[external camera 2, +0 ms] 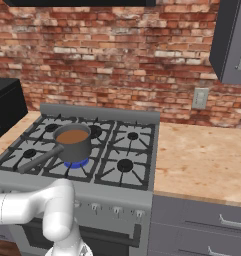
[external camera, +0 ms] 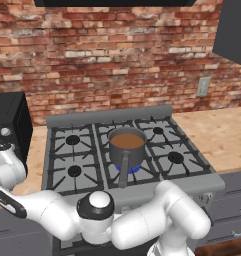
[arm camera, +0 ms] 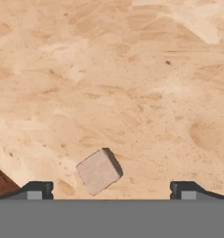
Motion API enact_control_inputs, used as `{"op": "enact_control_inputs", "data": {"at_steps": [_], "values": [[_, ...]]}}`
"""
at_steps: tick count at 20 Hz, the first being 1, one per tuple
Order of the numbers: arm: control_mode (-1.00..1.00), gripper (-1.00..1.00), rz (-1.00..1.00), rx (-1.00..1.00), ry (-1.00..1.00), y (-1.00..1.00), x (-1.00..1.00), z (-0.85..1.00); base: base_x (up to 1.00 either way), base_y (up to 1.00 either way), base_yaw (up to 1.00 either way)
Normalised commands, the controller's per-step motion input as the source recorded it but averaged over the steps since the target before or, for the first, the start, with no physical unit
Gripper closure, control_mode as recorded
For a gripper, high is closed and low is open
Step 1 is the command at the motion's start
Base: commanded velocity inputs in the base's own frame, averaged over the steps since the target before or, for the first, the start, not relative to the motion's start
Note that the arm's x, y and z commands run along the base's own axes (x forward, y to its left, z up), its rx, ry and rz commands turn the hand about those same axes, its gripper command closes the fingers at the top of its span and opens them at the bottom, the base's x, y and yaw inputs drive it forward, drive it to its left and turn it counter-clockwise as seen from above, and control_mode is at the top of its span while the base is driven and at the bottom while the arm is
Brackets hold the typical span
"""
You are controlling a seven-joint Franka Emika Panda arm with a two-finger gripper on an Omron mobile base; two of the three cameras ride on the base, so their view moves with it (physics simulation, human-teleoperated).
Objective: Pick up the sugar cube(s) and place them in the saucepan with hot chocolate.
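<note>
Open jaws over a sugar cube (arm camera: pixel 99 171) on the worktop (arm camera: pixel 132 83)

The gripper (arm camera: pixel 108 190) shows just its two dark tips, spread wide with the cube between them, untouched; the arm folds low toward the left; the saucepan (external camera: pixel 126 147) sits on the stove (external camera: pixel 162 165), brown liquid inside, handle toward the front edge.
</note>
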Motion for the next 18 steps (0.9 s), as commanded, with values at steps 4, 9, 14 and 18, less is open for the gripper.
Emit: {"op": "enact_control_inputs", "data": {"at_steps": [4, 9, 14, 18], "values": [[-1.0, -1.0, 0.0, -0.05, 0.0, 0.03, 0.0, -0.16, 0.0, 0.0, 0.0], [-1.0, -1.0, 0.0, -0.08, 0.0, 0.15, 0.0, -0.02, 0.0, 0.0, 0.0], [-1.0, -1.0, 0.0, -0.07, 0.0, 0.19, 0.0, 0.0, 0.0, 0.0, 0.0], [-1.0, -1.0, 0.0, -0.06, 0.0, 0.19, 0.09, -0.08, 0.0, 0.0, 0.0]]}}
